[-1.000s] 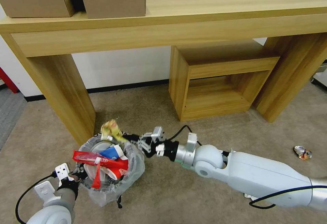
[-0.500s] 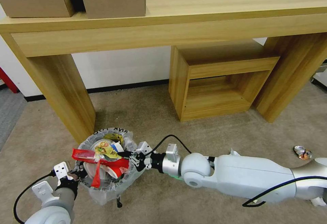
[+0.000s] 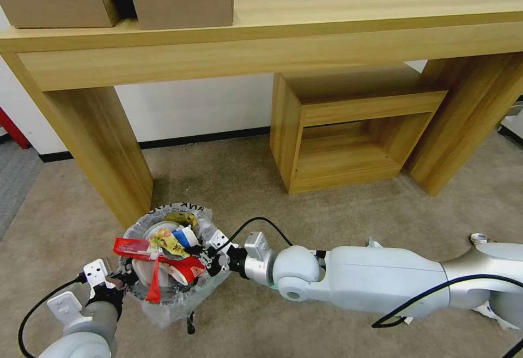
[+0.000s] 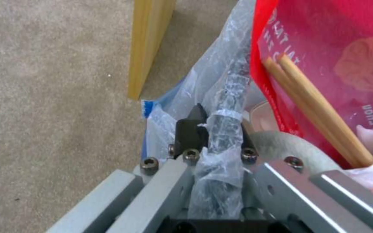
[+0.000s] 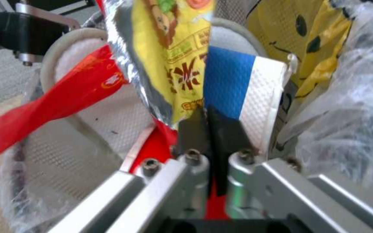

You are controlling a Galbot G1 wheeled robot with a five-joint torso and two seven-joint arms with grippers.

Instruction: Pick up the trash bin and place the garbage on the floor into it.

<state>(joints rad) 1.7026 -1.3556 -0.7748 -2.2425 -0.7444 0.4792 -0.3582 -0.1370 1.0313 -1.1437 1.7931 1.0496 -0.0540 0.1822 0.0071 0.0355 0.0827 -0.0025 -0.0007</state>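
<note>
One trash bin [image 3: 163, 271] sits in the lower left of the head view, on the carpet [image 3: 229, 183] beside a leg of the long wooden table [image 3: 283, 25], lined with a crinkly clear plastic bag [image 4: 221, 97]. It is heaped with garbage: one red wrapper [image 3: 155, 257], one blue-and-white cup [image 3: 185, 236], one yellow smiley-face bag [image 5: 324, 42] and two wooden sticks [image 4: 316, 110]. The left gripper [image 3: 117, 280], at the bin's lower-left rim, is clamped on the rim and its bag. The right gripper [image 3: 202, 254] reaches over the bin's right rim, fingers just starting to open by one yellow snack packet [image 5: 169, 48] on the heap. Three cardboard boxes [image 3: 182, 1] stand at the upper left on the table; one small wooden shelf unit [image 3: 348, 129] stands under it.
</note>
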